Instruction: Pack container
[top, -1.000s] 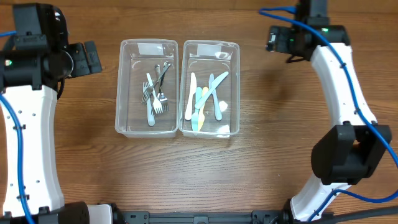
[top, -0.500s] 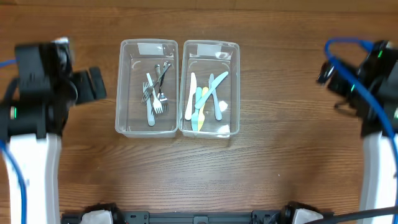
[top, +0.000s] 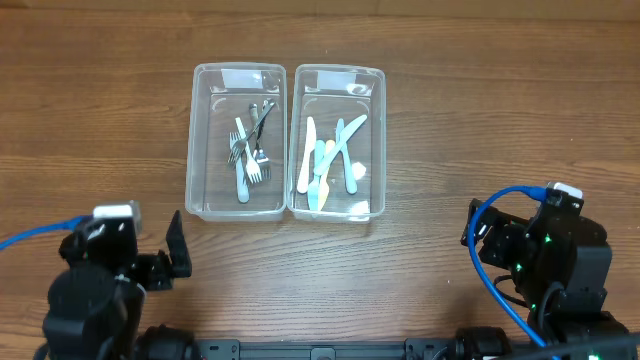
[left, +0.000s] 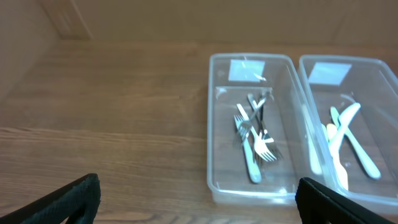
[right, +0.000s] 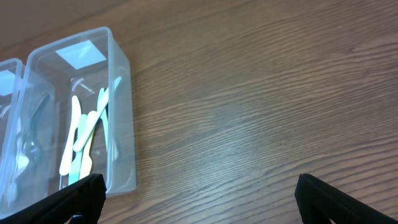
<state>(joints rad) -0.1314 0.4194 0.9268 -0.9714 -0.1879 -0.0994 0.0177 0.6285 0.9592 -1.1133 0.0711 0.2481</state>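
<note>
Two clear plastic bins sat side by side in the far middle of a brown wooden table (top: 450, 120), with their long walls together or very nearly so. The left container (top: 240, 68) held a small heap of metal and plastic forks (top: 248, 150) lying across one another near its middle. The right container (top: 338, 70) held plastic utensils (top: 330, 160) in white, pale blue-green and yellow, also crossed in a loose pile. Each bin showed a pale rectangular label (top: 237, 77) at its far end. Both arms were raised at the near edge of the table, well apart from the bins. The left gripper (left: 198, 186) was at the near left, its two dark fingers (left: 68, 199) spread wide with nothing between them; its camera looked toward the bins, ahead and to the right. The right gripper (right: 200, 182) was at the near right, its fingers (right: 336, 199) equally wide apart and empty, with the right container at the left of its view and bare wood ahead.
</note>
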